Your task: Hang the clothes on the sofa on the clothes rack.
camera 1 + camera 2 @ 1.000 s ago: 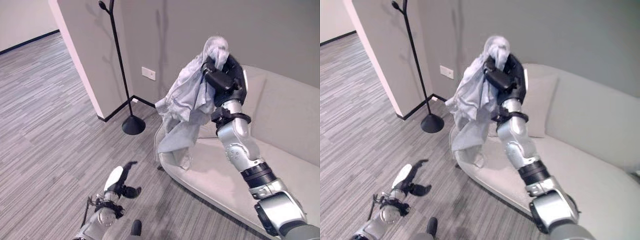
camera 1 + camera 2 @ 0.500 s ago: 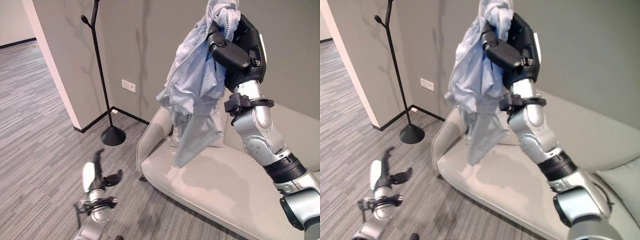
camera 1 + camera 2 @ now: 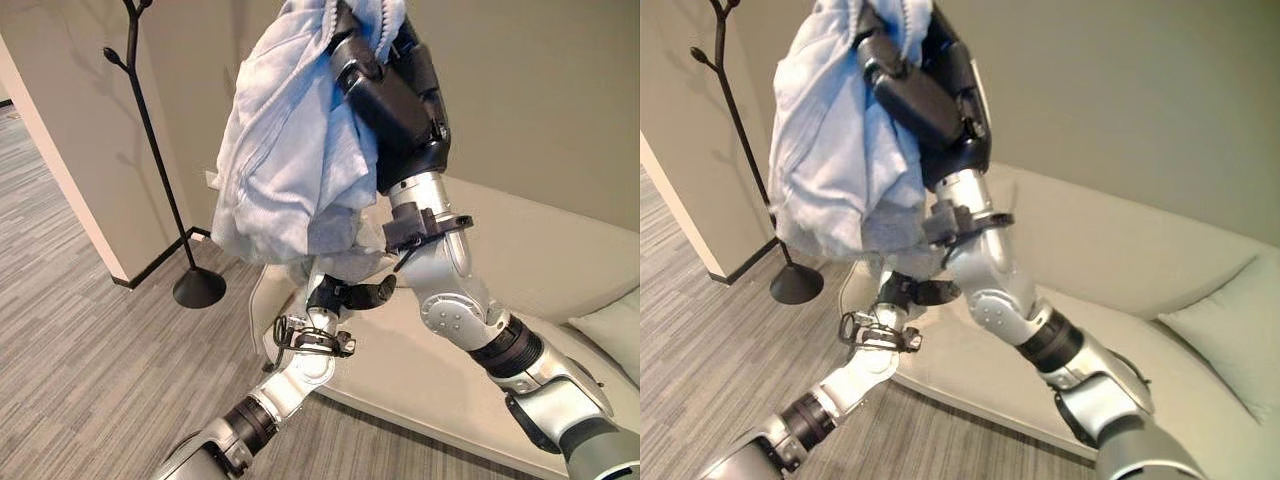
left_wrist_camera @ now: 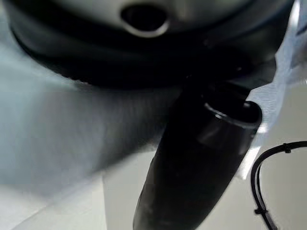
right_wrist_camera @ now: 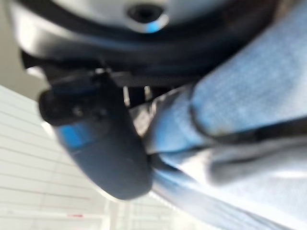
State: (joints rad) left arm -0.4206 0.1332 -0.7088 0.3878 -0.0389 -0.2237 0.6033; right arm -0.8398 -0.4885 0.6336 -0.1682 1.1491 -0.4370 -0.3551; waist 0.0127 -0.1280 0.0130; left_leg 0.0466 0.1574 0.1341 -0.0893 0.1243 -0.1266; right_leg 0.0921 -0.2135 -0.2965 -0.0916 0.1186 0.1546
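A: Start at the right hand — what is it doing?

B: It is raised high, fingers curled tight round a bunch of the light blue garment, which hangs from it in a thick bundle clear of the sofa.

A: And the left hand?

B: It sits just under the lower hem of the garment, in front of the sofa's seat edge. Whether its fingers are curled or straight I cannot tell; part of it is tucked beneath the cloth.

A: What room is there around them?

B: The black coat rack stands to the left against the wall corner, its round base on the striped grey floor. Open floor lies between the base and the sofa's near end. A pale cushion rests at the far right of the seat.

A: What has changed from half a second ago?

B: The left hand was low over the floor, well apart from the cloth; now it is up under the hem. The garment looks more bunched, with no long tail trailing toward the seat
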